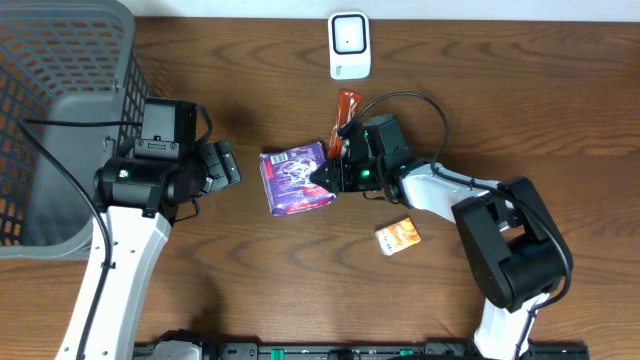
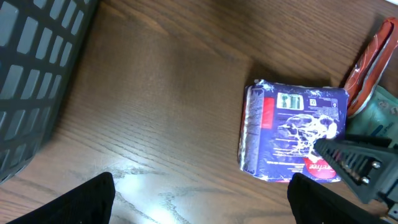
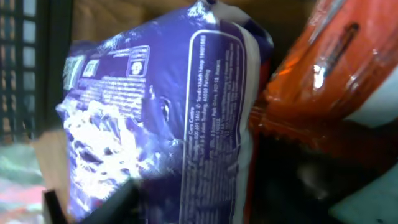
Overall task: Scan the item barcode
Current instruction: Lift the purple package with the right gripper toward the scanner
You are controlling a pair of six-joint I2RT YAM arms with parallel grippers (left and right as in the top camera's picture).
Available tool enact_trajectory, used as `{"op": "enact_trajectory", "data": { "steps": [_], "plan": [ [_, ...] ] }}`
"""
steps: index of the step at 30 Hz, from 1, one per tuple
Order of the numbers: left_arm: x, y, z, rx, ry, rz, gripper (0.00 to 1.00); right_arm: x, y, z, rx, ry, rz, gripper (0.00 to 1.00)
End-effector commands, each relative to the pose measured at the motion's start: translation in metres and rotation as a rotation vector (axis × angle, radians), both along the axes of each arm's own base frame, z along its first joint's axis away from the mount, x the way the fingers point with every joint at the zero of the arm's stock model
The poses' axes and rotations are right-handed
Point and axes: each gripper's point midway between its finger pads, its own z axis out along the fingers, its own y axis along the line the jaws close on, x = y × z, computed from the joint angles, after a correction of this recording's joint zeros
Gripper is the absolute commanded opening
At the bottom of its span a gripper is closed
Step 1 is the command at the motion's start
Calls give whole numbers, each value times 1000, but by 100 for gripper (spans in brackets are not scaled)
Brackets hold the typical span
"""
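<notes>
The purple packet lies flat mid-bench. It looks like a soft, light, crinkly pouch that may slip and buckle, so it is probably best pinched across a sealed edge. The right claw sits at its 3 o'clock edge with one finger over the corner; whether it has clamped cannot be told. The left claw, jaws wide apart, hovers at 9 o'clock. The white scanner stands at 1 o'clock.
</notes>
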Motion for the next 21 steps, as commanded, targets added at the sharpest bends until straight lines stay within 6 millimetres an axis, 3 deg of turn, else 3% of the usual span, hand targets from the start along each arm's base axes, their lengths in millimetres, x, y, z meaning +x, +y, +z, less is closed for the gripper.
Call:
{"op": "enact_trajectory", "data": {
  "steps": [1,2,3,5,12,18,21],
  "plan": [
    [-1,4,0,10,-1,12,89,-3,11,1,8,-7,23,21],
    [-1,4,0,10,-1,12,89,-2,13,2,18,-6,21,8],
    [-1,4,0,11,-1,12,89,-1,14,4,28,-4,14,1],
    [-1,4,0,10,-1,12,89,3,17,12,61,-19,16,1],
    [-1,4,0,11,-1,12,89,29,12,75,118,-163,-3,1],
    [-1,4,0,11,-1,12,89,48,-19,142,33,-286,-128,1],
    [-1,4,0,10,0,12,89,58,-55,171,-113,-378,-252,1]
  ]
}}
